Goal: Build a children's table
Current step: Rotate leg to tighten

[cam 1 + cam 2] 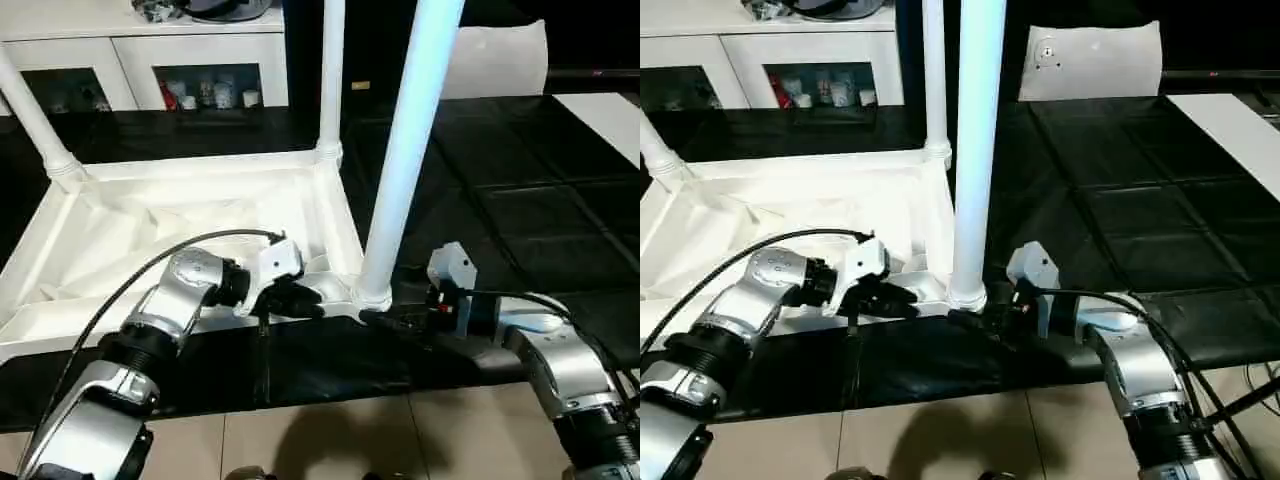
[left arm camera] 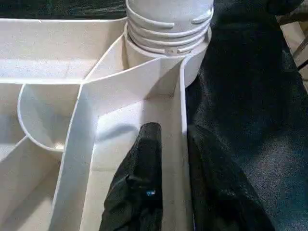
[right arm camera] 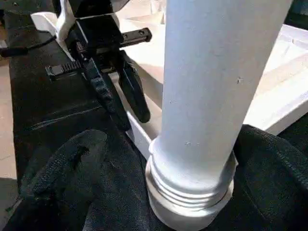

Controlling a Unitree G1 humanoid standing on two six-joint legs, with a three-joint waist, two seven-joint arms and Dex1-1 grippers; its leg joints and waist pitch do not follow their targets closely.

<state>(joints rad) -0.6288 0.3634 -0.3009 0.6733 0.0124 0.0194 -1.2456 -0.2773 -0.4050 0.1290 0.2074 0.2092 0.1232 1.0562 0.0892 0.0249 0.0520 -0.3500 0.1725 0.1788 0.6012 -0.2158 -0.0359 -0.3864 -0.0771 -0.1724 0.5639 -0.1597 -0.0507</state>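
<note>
Table upside down on the black mat, three legs visible in their corner sockets

Left to right: the far-left leg [image 1: 35, 120] stands in its corner of the upturned table top [image 1: 120, 235]; the left gripper [image 1: 290, 297] straddles the near rim with its fingers narrowly parted, one inside and one outside, so they seem to pinch the wall lightly; the back leg [image 1: 331, 75] is seated; the near-right leg [image 1: 405, 150] stands in its socket with thread rings showing, likely not fully screwed; the right gripper [image 1: 392, 318] sits wide at its base, holding nothing; I cannot see the fourth corner
</note>
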